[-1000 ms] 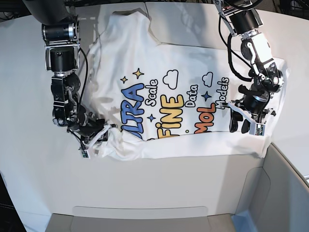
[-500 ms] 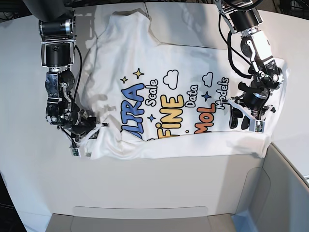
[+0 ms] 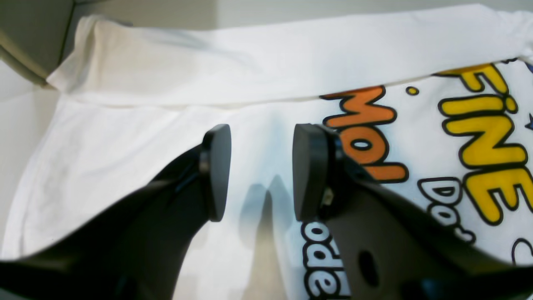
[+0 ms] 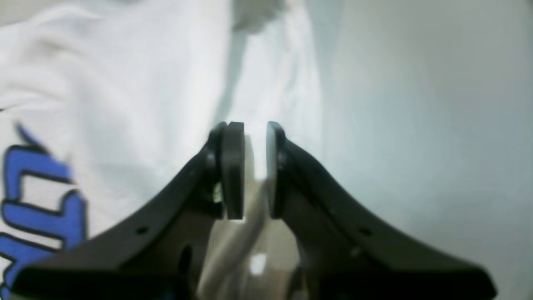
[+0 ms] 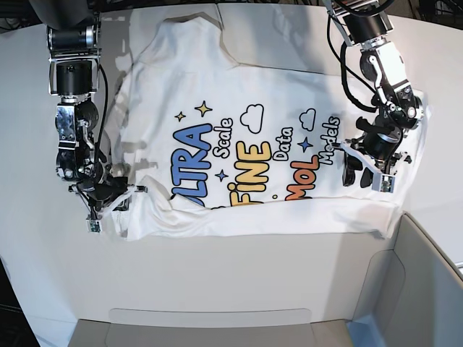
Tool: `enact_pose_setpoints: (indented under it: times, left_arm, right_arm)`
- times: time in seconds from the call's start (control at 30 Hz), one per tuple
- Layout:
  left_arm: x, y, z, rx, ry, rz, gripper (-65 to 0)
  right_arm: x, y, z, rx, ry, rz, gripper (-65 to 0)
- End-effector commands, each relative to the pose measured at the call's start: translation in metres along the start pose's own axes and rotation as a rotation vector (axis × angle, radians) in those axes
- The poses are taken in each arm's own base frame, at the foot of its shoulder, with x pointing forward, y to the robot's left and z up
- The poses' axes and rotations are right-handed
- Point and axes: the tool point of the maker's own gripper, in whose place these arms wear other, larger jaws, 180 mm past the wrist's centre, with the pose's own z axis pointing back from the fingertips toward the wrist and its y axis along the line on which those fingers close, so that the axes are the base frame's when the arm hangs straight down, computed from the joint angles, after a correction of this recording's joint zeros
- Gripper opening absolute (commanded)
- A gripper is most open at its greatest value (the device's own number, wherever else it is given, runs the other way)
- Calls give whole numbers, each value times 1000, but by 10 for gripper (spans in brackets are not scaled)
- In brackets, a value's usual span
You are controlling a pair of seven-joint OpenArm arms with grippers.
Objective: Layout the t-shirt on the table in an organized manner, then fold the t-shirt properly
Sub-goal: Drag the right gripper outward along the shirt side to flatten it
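The white t-shirt lies print-up on the table, with blue, yellow and orange letters across its middle. In the base view my right gripper is at the shirt's lower left corner, shut on the cloth. The right wrist view shows its pads close together with white fabric pinched between them and bare table beyond. My left gripper stands open over the shirt's right side, beside the orange letters. In the left wrist view its pads are wide apart over the flat cloth.
A grey-white plastic bin runs along the table's near edge and right corner, close to the shirt's lower right hem; its corner shows at the top left of the left wrist view. The shirt's hem is folded over along its near edge.
My right gripper has drawn the shirt's lower left corner further left in the base view, and the whole shirt has shifted left with it. My left gripper has barely moved, still open.
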Motion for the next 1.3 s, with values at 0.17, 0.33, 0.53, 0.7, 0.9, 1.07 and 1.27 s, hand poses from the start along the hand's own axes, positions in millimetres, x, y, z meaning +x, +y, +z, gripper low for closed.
enact_pose_setpoints:
  times: [0.17, 0.33, 0.53, 0.7, 0.9, 1.07, 1.27]
  left_arm:
    - [22, 2, 1, 2, -68, -12, -395]
    - [22, 2, 1, 2, -68, -12, -395]
    - [22, 2, 1, 2, -68, -12, -395]
    - [22, 2, 1, 2, -68, -12, -395]
    - [23, 2, 1, 2, -69, -12, -395]
    - [23, 1, 1, -1, -69, -12, -395]
    - [23, 1, 1, -1, -69, -12, -395]
  right_arm:
    - [30, 5, 8, 12, -87, 14, -548]
    - [32, 11, 6, 22, -89, 7, -547]
    - [27, -3, -11, 5, -28, -29, -547]
    - [26, -5, -21, 20, -1, -82, -547]
    - [33, 6, -19, 66, -20, -117, -548]
    - [32, 17, -18, 87, -29, -116, -548]
    - [31, 38, -22, 122, -20, -101, -548]
